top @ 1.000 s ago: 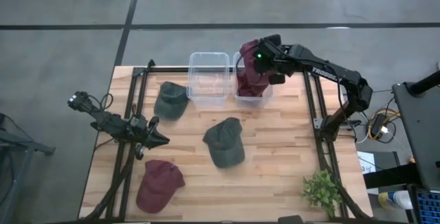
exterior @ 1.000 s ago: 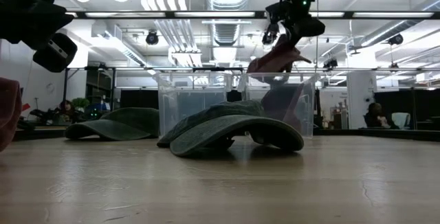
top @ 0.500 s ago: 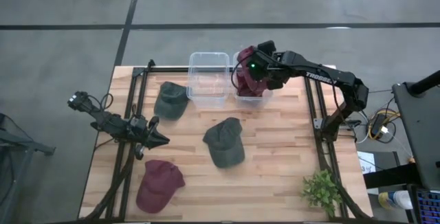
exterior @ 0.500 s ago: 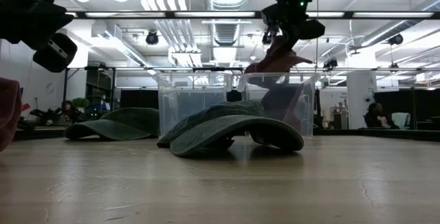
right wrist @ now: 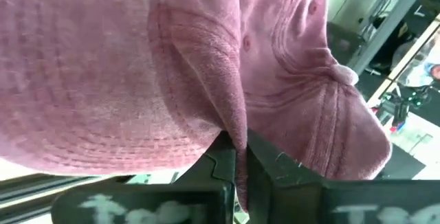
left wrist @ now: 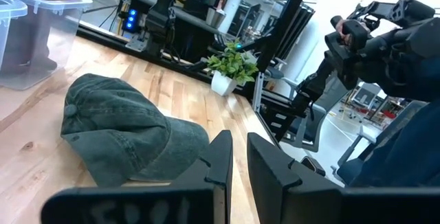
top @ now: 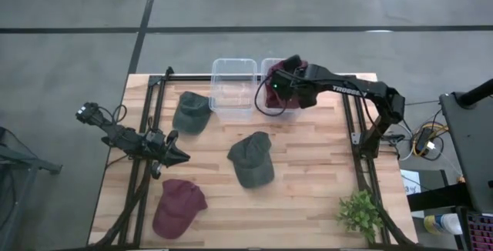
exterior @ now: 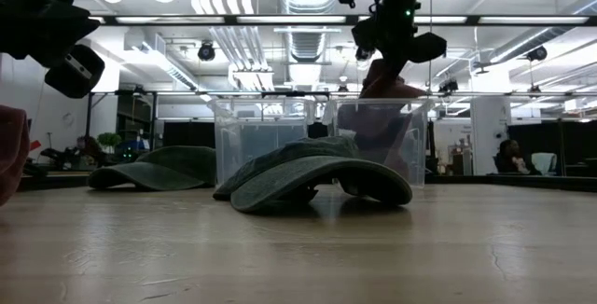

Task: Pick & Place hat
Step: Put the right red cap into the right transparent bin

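Over the clear plastic bin at the table's one o'clock, the right gripper pinches a maroon fabric cap, lowering into placement. Next, I judge: release. The left gripper waits at nine o'clock, nearly closed, empty.

Count: 4 hats total. 2 green hats, one near the tabletop's far left, one mid-table. 2 maroon hats, one at near-left edge, one in the right bin. 2 clear bins at far edge. 1 potted plant, near-right corner.
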Robot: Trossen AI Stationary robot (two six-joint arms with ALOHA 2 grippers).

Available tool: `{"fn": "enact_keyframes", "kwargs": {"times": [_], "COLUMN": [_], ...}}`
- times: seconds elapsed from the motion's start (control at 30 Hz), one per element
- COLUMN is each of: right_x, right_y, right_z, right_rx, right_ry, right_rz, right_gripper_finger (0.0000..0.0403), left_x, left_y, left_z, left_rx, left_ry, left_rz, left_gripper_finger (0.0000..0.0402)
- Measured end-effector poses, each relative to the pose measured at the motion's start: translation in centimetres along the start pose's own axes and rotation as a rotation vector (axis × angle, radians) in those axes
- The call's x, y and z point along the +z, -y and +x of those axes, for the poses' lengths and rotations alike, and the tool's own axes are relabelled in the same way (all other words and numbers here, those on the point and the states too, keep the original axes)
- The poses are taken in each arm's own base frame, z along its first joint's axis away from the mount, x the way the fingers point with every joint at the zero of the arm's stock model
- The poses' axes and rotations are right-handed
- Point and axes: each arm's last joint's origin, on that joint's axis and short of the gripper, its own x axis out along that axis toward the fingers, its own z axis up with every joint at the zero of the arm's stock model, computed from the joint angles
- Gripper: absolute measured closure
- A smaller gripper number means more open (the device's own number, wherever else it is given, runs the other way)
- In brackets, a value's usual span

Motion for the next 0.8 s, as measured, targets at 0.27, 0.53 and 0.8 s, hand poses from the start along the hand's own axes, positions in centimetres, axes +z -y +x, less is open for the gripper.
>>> {"fn": "enact_keyframes", "kwargs": {"times": [0.27, 0.53, 0.8], "right_x": [0.13, 0.24, 0.48], "right_y": [-0.02, -0.05, 0.02], "right_z": [-0.08, -0.11, -0.12], "right_rx": [0.000, 0.014, 0.033], "right_ry": [0.013, 0.034, 0.072], "right_rz": [0.004, 0.006, 0.145], "right_gripper_finger": [0.0394, 0.0394, 0.0394], "left_x": [-0.02, -0.02, -0.03], "left_y": [-0.01, -0.01, -0.01], "left_z": [0.00, 0.00, 0.00], "left_rx": [0.002, 0.002, 0.002], "left_ry": [-0.003, -0.004, -0.004], "left_rz": [0.004, 0.004, 0.005], "left_gripper_finger": [0.0362, 0.0362, 0.0362]}}
